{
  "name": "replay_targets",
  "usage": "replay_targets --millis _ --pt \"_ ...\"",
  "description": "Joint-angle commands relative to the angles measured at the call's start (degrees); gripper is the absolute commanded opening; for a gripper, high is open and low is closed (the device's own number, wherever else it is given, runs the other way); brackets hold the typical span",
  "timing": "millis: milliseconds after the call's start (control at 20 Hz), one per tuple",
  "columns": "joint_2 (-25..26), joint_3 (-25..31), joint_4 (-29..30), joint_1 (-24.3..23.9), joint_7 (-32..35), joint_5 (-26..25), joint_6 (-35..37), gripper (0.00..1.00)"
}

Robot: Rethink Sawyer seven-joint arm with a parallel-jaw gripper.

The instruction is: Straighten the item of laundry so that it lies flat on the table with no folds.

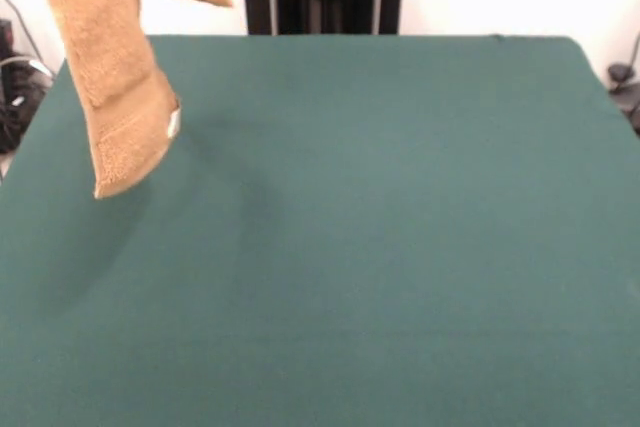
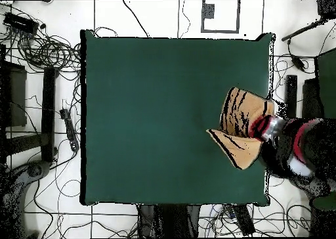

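The fingers themselves cannot be made out in either view. In the overhead view the arm (image 2: pixel 289 144), red and black, reaches in from the right edge, and its tip is buried in the towel (image 2: pixel 244 128), so how far the fingers stand open cannot be told; the towel hangs from that point and appears to be held there.

In the front view the towel (image 1: pixel 115 77) drops down from the upper left corner of the frame, clear of the tabletop (image 1: pixel 380 247). One long strip hangs lowest, ending in a woven band with a small white tag (image 1: pixel 174 124) at its right edge. A second, shorter flap spreads to the right at the top edge.

In the overhead view the towel shows as two tan lobes at the right side of the tabletop (image 2: pixel 164 118), near its right edge, about mid-height in the frame.

Cables (image 2: pixel 46 49) lie on the floor at the left of the overhead view.
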Motion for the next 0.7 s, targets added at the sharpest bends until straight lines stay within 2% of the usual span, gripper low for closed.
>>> replay_targets --millis 50,250,700 --pt "0.4 9.7 -4.9 -1.7 -23.9 -3.0 10.9 0.00" --pt "0.5 10.4 -5.6 -2.3 -23.9 -3.8 11.6 0.00" --pt "0.4 9.8 -2.8 -1.5 -21.3 -3.0 6.3 0.00"
